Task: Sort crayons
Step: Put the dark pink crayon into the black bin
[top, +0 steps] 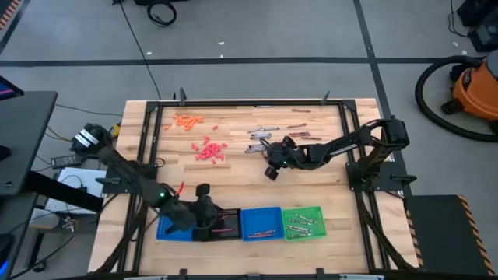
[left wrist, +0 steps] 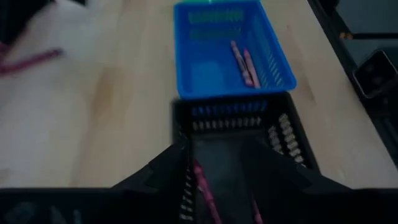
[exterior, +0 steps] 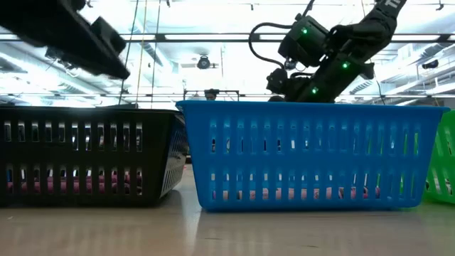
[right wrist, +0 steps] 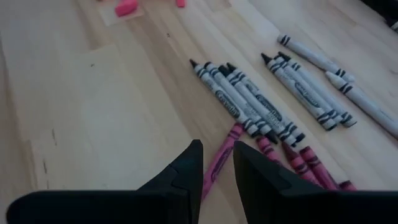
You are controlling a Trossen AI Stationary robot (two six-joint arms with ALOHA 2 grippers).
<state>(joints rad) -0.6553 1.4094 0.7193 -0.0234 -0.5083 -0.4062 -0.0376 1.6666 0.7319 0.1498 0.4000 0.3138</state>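
Note:
Grey crayons (right wrist: 249, 102) and maroon crayons (right wrist: 298, 162) lie flat on the wooden table at the far right; they also show in the high view (top: 261, 134). A magenta crayon (right wrist: 219, 158) lies next to them. My right gripper (right wrist: 217, 165) hovers above the magenta crayon, its fingers a narrow gap apart and touching nothing. My left gripper (left wrist: 217, 171) is open over the black tray (left wrist: 286, 137) at the near edge. A magenta crayon (left wrist: 202, 183) lies in that tray below the fingers.
A blue tray (left wrist: 186, 81) holding two crayons (left wrist: 244, 62) stands right of the black one, then a green tray (top: 285, 222) with grey crayons. Another blue tray (top: 167, 227) lies under my left arm. Red and orange pieces (top: 208, 150) lie at the far left.

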